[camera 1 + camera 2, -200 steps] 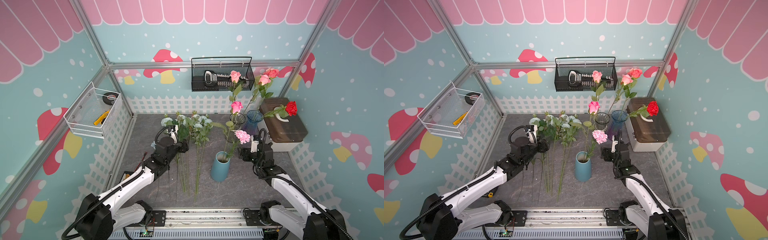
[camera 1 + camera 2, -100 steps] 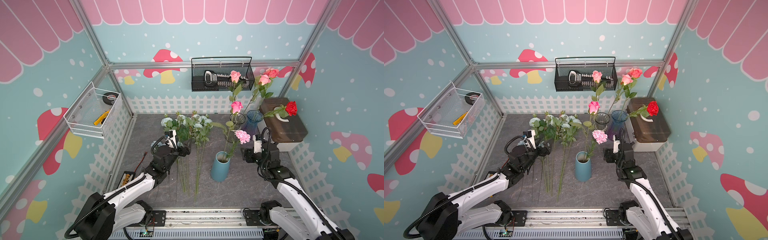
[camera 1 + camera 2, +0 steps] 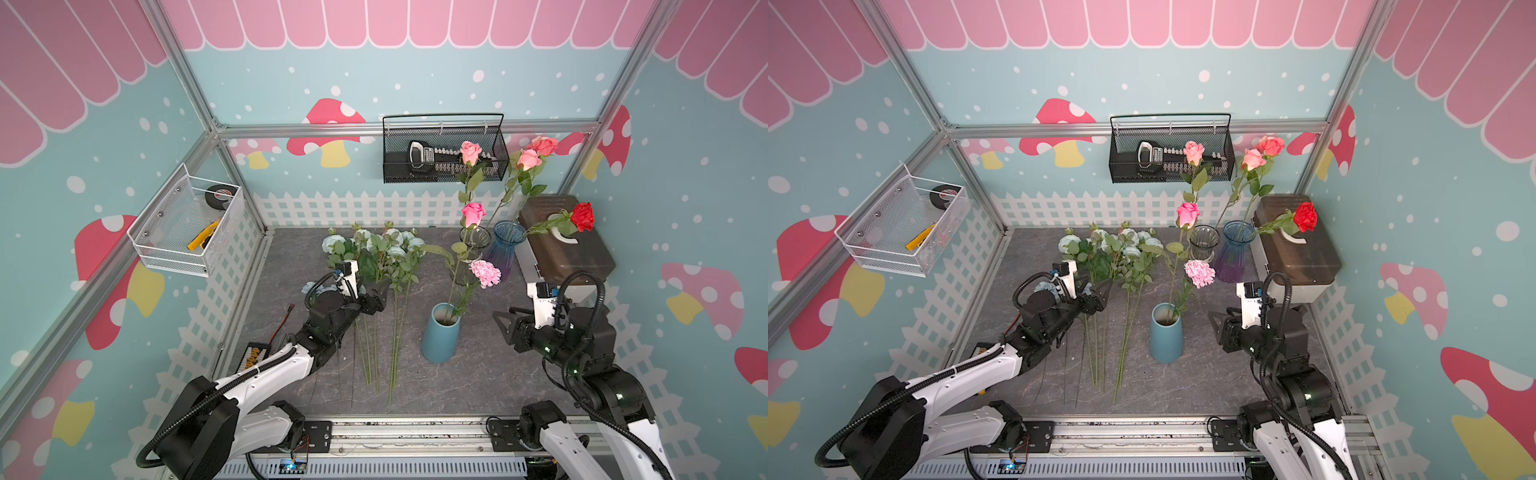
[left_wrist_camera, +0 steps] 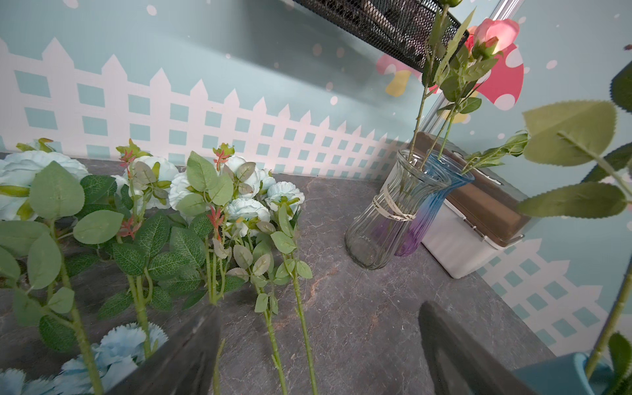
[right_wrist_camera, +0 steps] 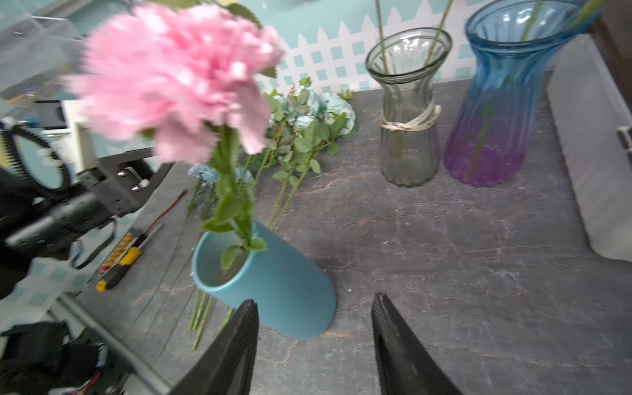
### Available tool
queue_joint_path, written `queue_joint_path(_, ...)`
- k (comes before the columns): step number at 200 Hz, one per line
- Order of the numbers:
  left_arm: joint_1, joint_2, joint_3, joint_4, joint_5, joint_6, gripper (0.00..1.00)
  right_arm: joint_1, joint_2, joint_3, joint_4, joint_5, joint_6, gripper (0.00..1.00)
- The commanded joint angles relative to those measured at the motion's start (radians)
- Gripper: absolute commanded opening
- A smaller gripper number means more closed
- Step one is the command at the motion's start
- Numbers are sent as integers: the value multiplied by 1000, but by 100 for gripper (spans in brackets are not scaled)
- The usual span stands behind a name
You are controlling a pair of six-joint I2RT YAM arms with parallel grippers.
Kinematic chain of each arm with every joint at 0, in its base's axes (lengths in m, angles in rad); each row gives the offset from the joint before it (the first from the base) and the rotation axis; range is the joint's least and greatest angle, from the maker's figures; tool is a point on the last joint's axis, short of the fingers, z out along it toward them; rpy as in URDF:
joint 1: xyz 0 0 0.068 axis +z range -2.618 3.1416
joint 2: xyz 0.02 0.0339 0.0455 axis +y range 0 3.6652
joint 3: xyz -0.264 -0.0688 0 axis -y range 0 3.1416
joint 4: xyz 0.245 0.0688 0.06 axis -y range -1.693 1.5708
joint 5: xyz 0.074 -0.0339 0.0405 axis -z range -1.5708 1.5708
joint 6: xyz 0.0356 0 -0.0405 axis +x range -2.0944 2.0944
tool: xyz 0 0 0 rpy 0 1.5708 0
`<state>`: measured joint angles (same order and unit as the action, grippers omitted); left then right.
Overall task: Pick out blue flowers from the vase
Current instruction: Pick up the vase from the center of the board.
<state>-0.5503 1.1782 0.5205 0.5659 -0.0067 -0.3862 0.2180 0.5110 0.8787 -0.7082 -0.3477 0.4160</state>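
Several blue flowers (image 3: pixel 376 249) (image 3: pixel 1113 245) (image 4: pixel 246 208) lie flat on the grey table, heads toward the back wall and stems (image 3: pixel 372 353) toward the front. The teal vase (image 3: pixel 440 338) (image 3: pixel 1166 340) (image 5: pixel 273 284) stands to their right with a pink carnation (image 3: pixel 485 273) (image 5: pixel 178 78) in it; I see no blue bloom in it. My left gripper (image 3: pixel 379 300) (image 3: pixel 1099 296) (image 4: pixel 318 307) hangs open above the stems, with two stems on the table below its jaws. My right gripper (image 3: pixel 503 316) (image 3: pixel 1217 313) (image 5: pixel 314 301) is open and holds nothing, a little to the right of the vase.
A clear glass vase (image 3: pixel 475 239) and a blue-purple vase (image 3: pixel 505 249) with roses stand at the back right, beside a brown-lidded box (image 3: pixel 565 253). A yellow-handled screwdriver (image 5: pixel 116 270) and a cable lie near the left fence. Wire baskets (image 3: pixel 444 153) hang on the walls.
My left gripper has opened wide and drawn back a little from the flower heads. My right arm has pulled back from the vase, and its jaws have come closer together.
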Motion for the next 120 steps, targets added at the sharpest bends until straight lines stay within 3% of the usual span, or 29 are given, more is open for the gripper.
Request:
queue_joint_path(1, 2, -31, -23, 54, -6, 0, 91, 11, -1, 45, -43, -192, 20, 52)
queue_joint_path(44, 2, -54, -40, 54, -33, 1, 90, 24, -33, 55, 33, -390, 44, 51)
queue_joint_path(88, 2, -80, -48, 36, -74, 14, 90, 48, 1, 81, 60, -404, 37, 51)
queue_joint_path(120, 2, -75, -47, 34, -83, 18, 90, 150, 65, 97, 98, -322, 14, 52)
